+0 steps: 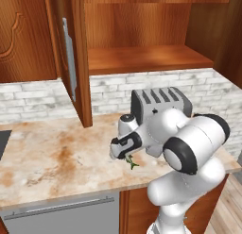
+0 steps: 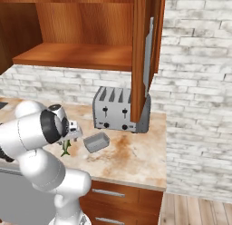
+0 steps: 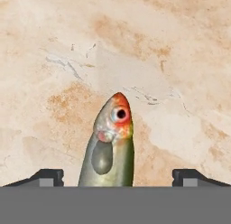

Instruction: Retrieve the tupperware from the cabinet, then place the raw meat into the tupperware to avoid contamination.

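The raw meat (image 3: 110,146), a slender grey-green fish with a pinkish head, lies on the marble counter (image 1: 52,157). It sits midway between my fingertips (image 3: 47,177), which stand wide apart and do not touch it. My gripper (image 1: 124,156) hangs open just over the fish's body. From the right base view the gripper (image 2: 70,139) is above the fish (image 2: 65,149), and the grey tupperware (image 2: 96,141) sits on the counter a short way to the right. The cabinet (image 1: 142,58) stands open with a bare shelf.
A silver toaster (image 2: 120,111) stands against the brick wall behind the tupperware. The open cabinet doors (image 1: 71,63) (image 2: 145,61) hang down over the counter. A grey metal appliance front (image 1: 61,214) sits below the counter edge. My own arm hides part of the counter.
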Robot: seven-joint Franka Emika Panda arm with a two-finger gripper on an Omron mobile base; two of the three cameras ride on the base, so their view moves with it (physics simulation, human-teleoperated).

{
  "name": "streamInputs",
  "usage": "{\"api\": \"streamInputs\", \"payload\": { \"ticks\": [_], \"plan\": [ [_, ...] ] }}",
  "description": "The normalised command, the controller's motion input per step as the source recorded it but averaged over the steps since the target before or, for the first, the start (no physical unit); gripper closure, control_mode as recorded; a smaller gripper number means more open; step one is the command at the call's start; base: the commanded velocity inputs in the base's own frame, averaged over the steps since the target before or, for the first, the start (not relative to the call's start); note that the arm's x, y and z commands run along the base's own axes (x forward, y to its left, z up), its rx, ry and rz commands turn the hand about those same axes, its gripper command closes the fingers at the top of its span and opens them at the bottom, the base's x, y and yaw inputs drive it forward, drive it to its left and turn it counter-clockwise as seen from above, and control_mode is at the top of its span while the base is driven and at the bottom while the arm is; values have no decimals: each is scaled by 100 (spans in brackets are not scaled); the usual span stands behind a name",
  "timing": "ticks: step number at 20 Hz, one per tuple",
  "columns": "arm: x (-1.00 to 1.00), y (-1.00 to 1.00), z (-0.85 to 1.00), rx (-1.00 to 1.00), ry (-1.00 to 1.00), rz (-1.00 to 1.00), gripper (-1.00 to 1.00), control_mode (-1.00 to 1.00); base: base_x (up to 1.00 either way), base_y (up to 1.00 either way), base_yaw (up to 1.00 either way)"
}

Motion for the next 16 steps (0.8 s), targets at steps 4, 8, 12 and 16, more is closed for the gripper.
{"api": "streamInputs", "payload": {
  "ticks": [4,8,12,16],
  "plan": [
    [11,26,-33,0,0,-3,100,-100,0,0,0],
    [0,7,-32,0,0,-1,100,-100,0,0,0],
    [0,0,-32,0,0,-1,100,-100,0,0,0],
    [0,0,-27,0,0,0,100,-100,0,0,0]
  ]
}}
